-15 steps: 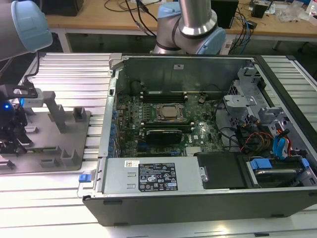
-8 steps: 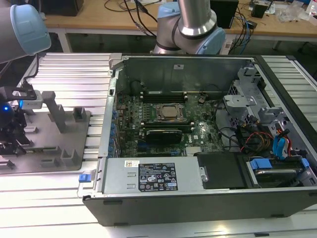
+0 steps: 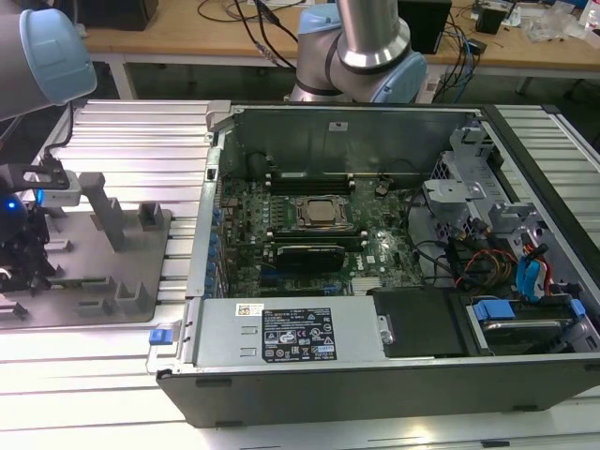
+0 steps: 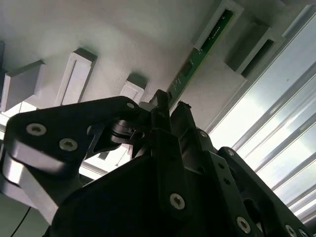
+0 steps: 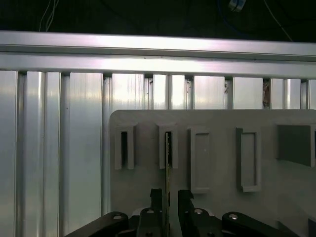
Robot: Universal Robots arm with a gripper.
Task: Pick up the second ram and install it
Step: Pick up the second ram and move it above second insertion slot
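Over the grey holder plate [image 3: 94,298], at the exterior view's left and well apart from the open PC case [image 3: 328,131], w/ gripper [image 5: 169,193] low above the plate: judged as the pick-up step, approx. at grasp stage, install not yet begun. Second ram [image 5: 168,153] standing on edge in one slot block [image 5: 162,148] of the plate, seen as a thin green strip in both wrist views [image 4: 196,58] and running straight in between the jaws. Jaws narrow, one on each side of the stick, w/ a dark gap visible beside it in the first wrist view, so read as not yet clamped; real contact too fine to confirm. Nothing lifted so far, by the look: lower edge of the stick seated in its block. Next move, as a judgement only, calls for even closing on both flat faces, near the middle of the stick's length, and then a straight pull out of the block w/o twist or tilt, since a thin board in a tight slot could bind or bend. On the install side, motherboard [image 3: 375,248] lying inside the case, across the ribbed tabletop [image 3: 131,131] from the gripper, so a long and steady carry needed as well.
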